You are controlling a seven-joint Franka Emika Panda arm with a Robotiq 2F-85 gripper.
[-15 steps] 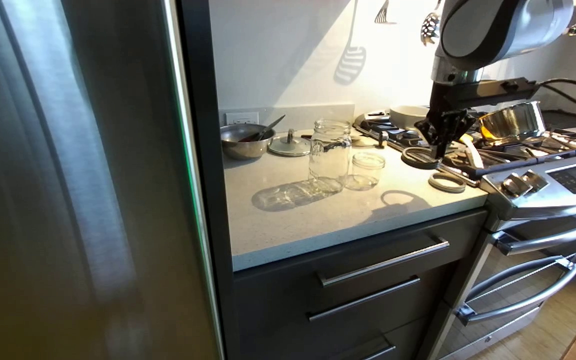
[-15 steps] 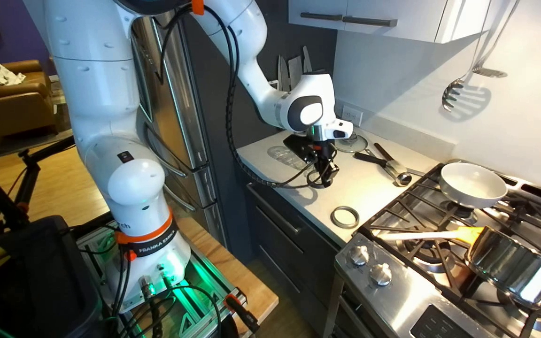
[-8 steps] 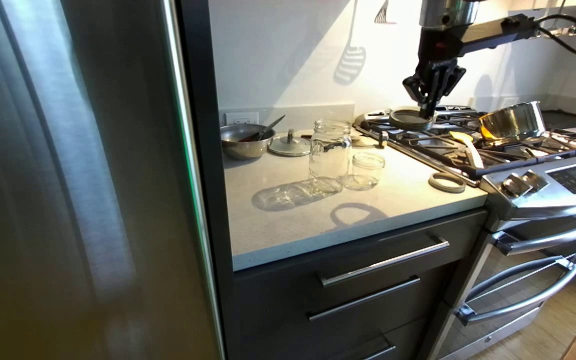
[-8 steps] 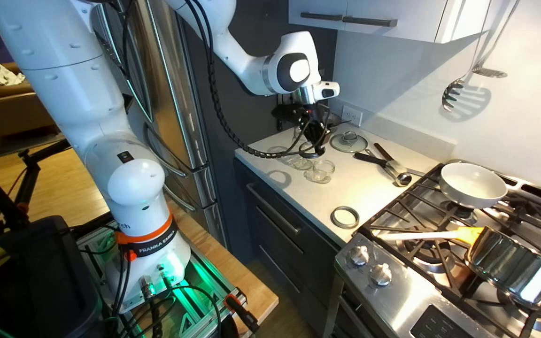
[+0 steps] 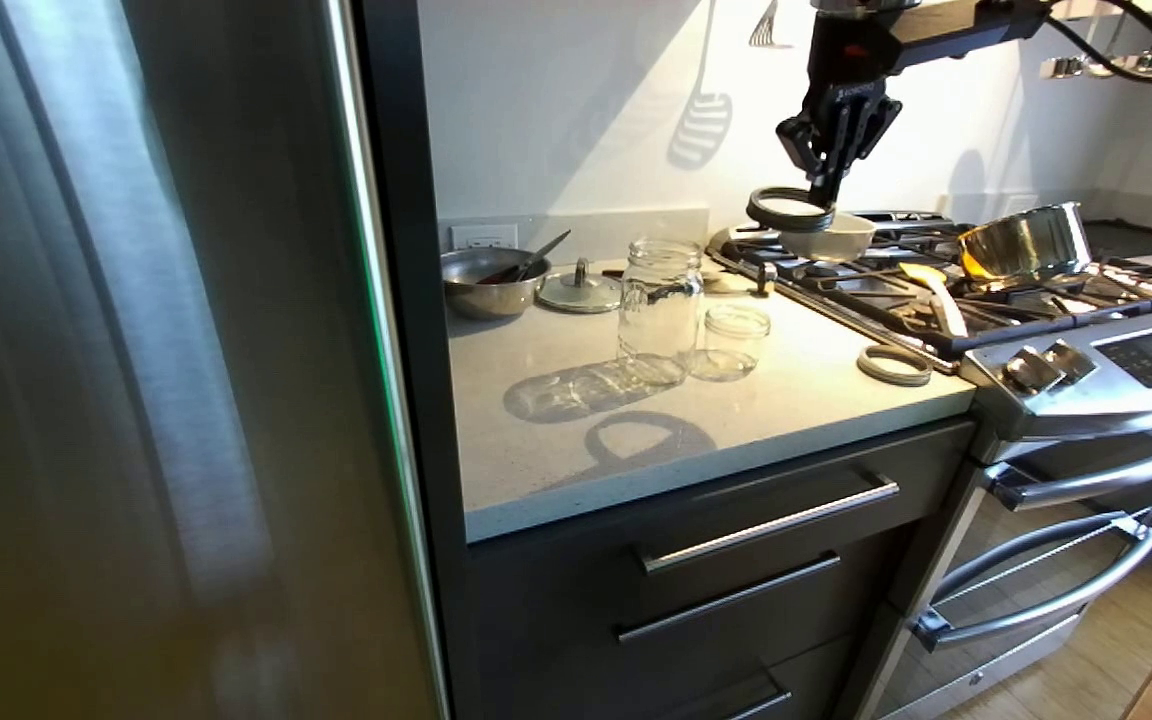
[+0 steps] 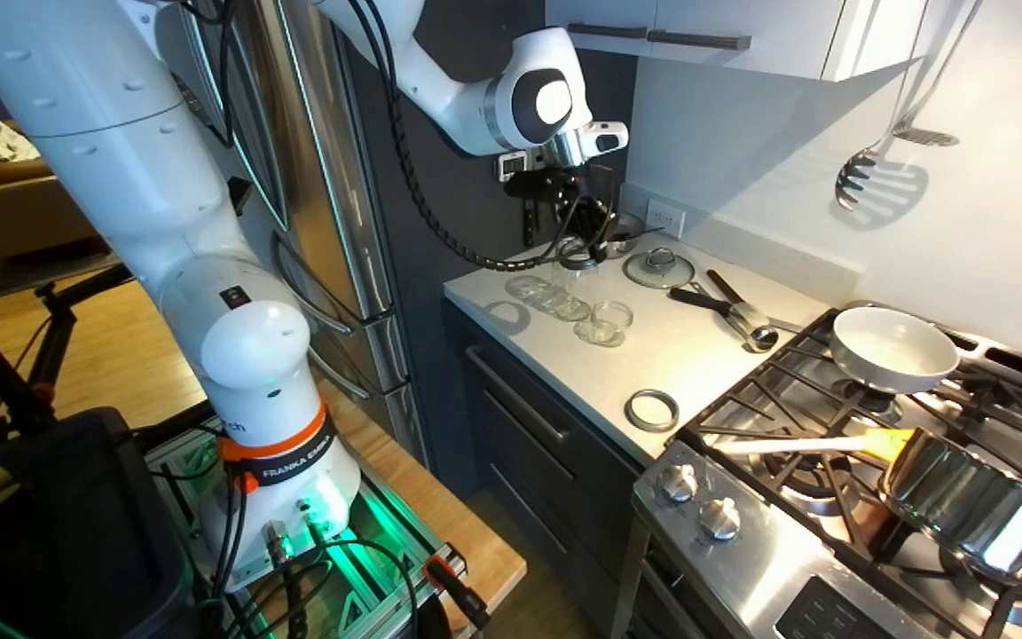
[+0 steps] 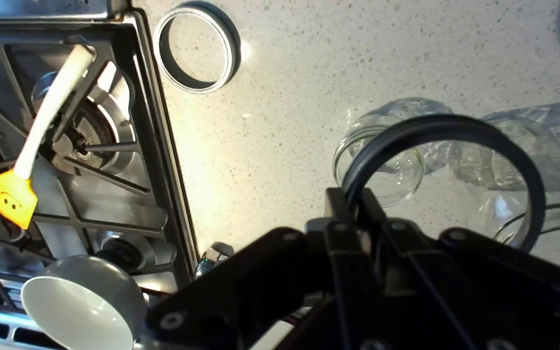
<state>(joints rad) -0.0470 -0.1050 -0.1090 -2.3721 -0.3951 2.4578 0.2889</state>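
My black two-fingered gripper [image 7: 354, 199] has its jaws clenched on one edge of a dark, round, hollow ring [image 7: 443, 127], metal or plastic, held in the air above the pale speckled counter [image 7: 280, 73]; through the ring, the wrist view shows parts of the tall clear glass jar [image 5: 660, 315] and the short clear glass jar [image 5: 731, 345]. Gripped at one edge, it could pivot if it knocks glass, I judge, so I'd move slowly with it level and check both exterior views, because I can't tell its clearance over the tall jar's rim.
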